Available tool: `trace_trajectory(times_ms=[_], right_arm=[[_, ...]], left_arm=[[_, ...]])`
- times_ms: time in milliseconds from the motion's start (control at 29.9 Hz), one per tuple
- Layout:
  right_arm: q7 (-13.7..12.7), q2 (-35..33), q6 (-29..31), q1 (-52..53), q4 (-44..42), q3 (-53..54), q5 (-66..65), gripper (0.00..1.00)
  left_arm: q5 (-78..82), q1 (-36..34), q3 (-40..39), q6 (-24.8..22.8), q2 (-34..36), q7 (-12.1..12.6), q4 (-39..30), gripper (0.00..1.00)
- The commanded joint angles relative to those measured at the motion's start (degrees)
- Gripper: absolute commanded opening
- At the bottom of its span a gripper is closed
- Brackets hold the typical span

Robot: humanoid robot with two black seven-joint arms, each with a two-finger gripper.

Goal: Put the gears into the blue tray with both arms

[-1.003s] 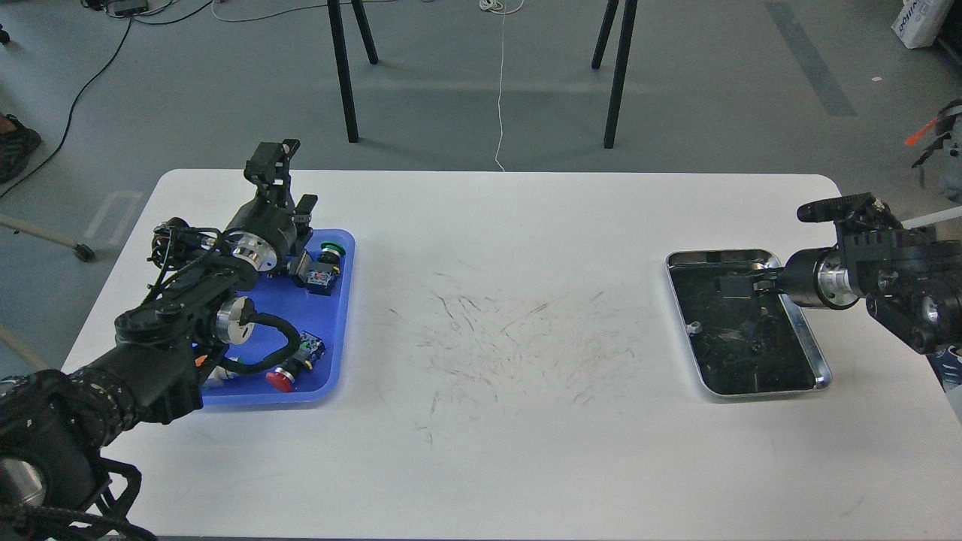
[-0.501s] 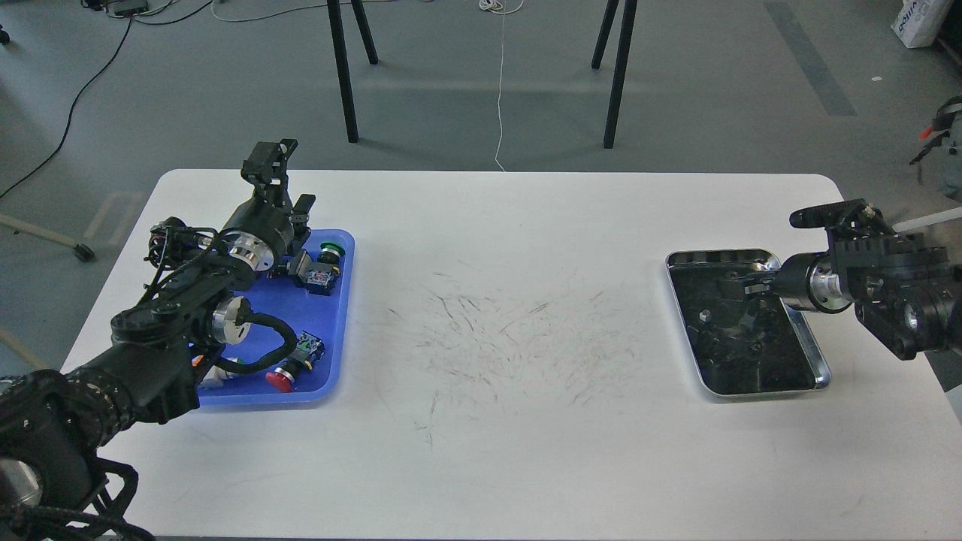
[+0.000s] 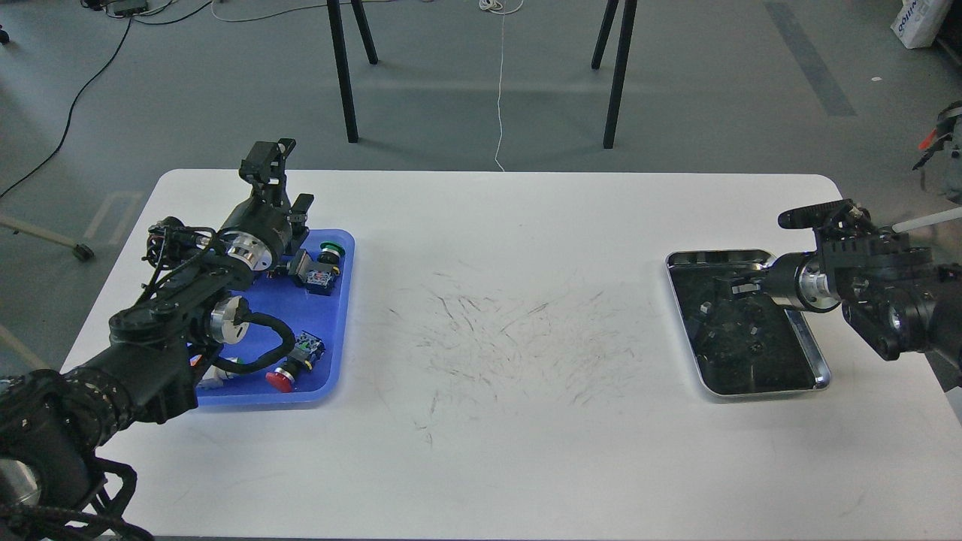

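On the white table (image 3: 496,315), the steel tray (image 3: 808,353) sits at 3 o'clock with small dark gears (image 3: 754,347) scattered on its scratched bottom, and the blue tray (image 3: 342,315) sits at 9 o'clock, well apart. The right claw (image 3: 740,289) reaches low over the steel tray, too dark to tell if it is open or gripping; it should probably settle square over one ring, clear of the rim. The left claw (image 3: 282,184) hangs at the blue tray's far edge, its state unclear, above the green (image 3: 331,251) switch crowding the drop spot.

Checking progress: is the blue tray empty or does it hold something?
Not empty: the blue tray holds coloured push-button switches. Gears in it cannot be made out.
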Motion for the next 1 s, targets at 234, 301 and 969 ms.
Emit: trace_trajectory(times_ms=[234, 301, 969], right_arm=[[0.0, -0.1, 0.0, -0.3, 0.1, 0.0, 0.0, 0.18], [0.0, 0.0, 0.0, -0.3, 0.1, 0.0, 0.0, 0.16], [0.0, -1.7, 0.5, 3.2, 0.5, -0.6, 0.4, 0.07]], left_arm=[[0.0, 0.0, 0.0, 0.0, 0.0, 0.0, 0.4, 1.0], [0.0, 0.0, 0.0, 0.0, 0.0, 0.0, 0.7, 1.0], [0.1, 0.0, 0.0, 0.0, 0.1, 0.0, 0.9, 1.0]])
